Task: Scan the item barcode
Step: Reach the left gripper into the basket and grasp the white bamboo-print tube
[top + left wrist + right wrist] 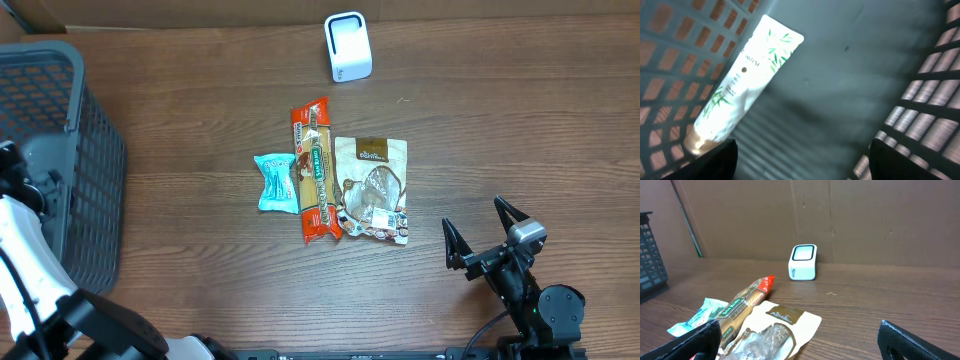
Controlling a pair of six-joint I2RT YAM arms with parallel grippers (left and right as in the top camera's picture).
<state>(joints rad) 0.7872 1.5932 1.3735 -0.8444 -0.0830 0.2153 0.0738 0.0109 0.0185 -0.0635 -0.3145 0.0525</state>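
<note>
Brown wooden table (pixel 500 120), robot at the near edge. Right gripper (pixel 473 212) parks raised at the near right, jaws spread wide, holding nothing; likely idle and kept clear of the work.

Left gripper (pixel 802 150) is down inside the grey basket (pixel 90 150) at the left, jaws apart and gripping nothing. One white tube (pixel 747 75) with a leaf print lies on the basket floor, gold cap just beside one finger. My guess is drop-off or pick-up, can't tell which.

Mid-table, three packets lie side by side, flat for an easy grab:
- teal packet (pixel 276 183)
- long orange packet (pixel 315 170)
- beige pouch (pixel 372 190)

Far edge: one white scanner (pixel 348 46), window facing the robot. Cardboard wall (pixel 865 220) behind.
</note>
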